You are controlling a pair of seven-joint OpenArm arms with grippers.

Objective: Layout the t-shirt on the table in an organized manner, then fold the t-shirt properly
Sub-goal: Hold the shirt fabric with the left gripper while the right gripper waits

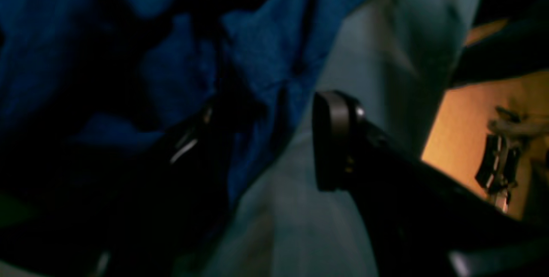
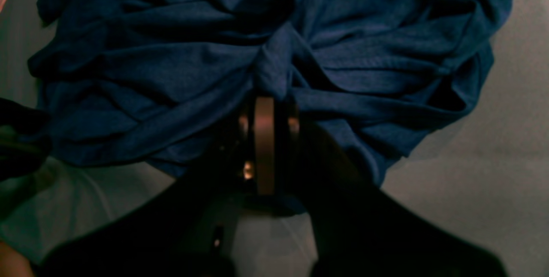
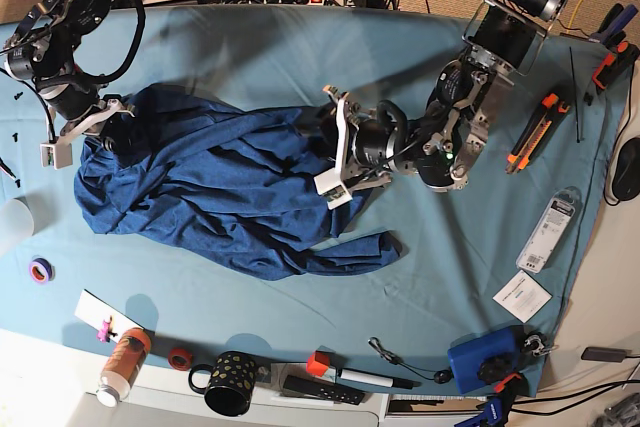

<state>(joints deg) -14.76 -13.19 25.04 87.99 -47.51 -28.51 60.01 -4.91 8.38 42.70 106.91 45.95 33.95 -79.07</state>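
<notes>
Nearest the lens in the right wrist view, the right tool [image 2: 266, 109] is pressed together on a gathered ridge of the t-shirt [image 2: 180, 75], which is pinched between its pads. In the base view this grip lies at the end of the garment towards the tabletop's edge on that view's left, where the right tool [image 3: 100, 127] is seen at the cloth.

The t-shirt [image 3: 210, 197] is bunched and rumpled in the middle of the tabletop [image 3: 250, 57], and its long axis is stretched between the two tools, roughly parallel to the tabletop's long edges.

The left tool [image 3: 340, 152] is held at the opposite end of the garment, with its jaws spread. In the left wrist view one pad [image 1: 332, 140] is seen over bare tabletop, while the cloth's border [image 1: 266, 97] runs between the jaws. Nothing is gripped there yet. A closing of the left tool on that border is judged to be what the coming spread depends on.
</notes>
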